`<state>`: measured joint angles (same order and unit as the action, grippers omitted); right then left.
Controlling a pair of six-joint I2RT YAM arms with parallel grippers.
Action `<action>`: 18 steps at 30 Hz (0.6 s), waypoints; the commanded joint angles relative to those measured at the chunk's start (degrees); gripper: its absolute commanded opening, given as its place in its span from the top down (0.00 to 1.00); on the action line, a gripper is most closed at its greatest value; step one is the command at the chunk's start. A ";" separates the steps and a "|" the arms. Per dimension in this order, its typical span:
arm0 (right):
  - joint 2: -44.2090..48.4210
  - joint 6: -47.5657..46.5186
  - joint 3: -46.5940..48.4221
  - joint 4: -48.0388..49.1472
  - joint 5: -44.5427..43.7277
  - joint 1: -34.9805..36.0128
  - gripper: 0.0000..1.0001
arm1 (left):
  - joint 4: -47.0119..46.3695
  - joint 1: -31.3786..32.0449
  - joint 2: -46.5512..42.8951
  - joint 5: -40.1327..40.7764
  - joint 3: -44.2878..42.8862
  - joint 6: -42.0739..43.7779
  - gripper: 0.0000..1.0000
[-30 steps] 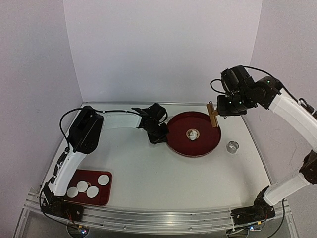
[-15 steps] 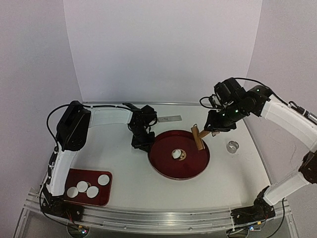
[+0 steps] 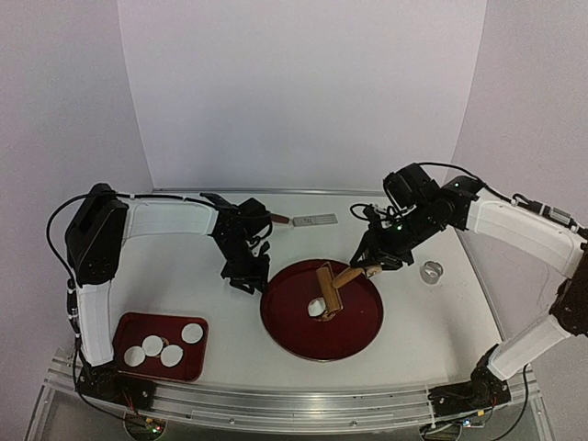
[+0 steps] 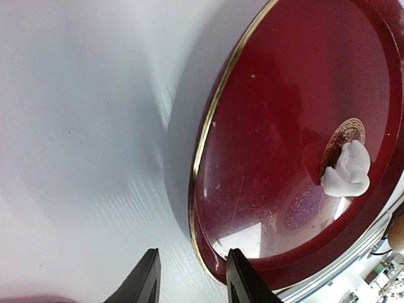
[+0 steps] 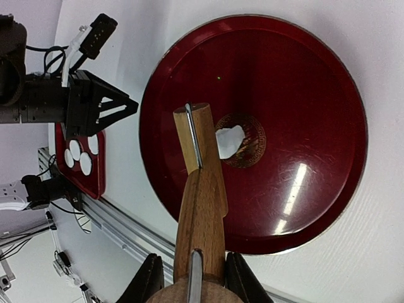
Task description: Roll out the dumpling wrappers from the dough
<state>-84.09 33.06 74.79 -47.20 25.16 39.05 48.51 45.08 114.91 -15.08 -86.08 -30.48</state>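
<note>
A round red plate lies in the middle of the table with a ragged white dough piece at its centre. My right gripper is shut on the handle of a wooden roller, whose far end hangs right beside the dough. My left gripper is at the plate's left rim, jaws apart and straddling it, the right finger over the rim. Several round white dumpling wrappers lie in a small red tray at the front left.
A small metal ring stands on the table right of the plate, under my right arm. A flat metal scraper lies at the back centre. White walls close the back and sides, and a metal rail runs along the front edge.
The plate has slid left and toward the front together with my left gripper. My right gripper has come down and left with the roller, from the plate's far rim to over the dough.
</note>
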 commanded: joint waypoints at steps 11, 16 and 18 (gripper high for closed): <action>-5.55 6.18 -0.52 8.02 0.24 2.17 1.00 | -12.69 0.10 -4.04 -6.89 7.26 -7.18 0.58; -6.73 6.71 -0.17 7.96 -1.79 2.17 1.00 | -13.15 0.10 -4.52 -4.90 8.17 -8.40 0.62; -7.25 6.91 -0.17 8.02 -2.01 2.17 1.00 | -13.09 0.10 -4.44 -4.32 8.19 -8.55 0.62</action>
<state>-90.68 38.84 73.91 -41.58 24.73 41.18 36.80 45.07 110.91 -21.01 -78.40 -37.73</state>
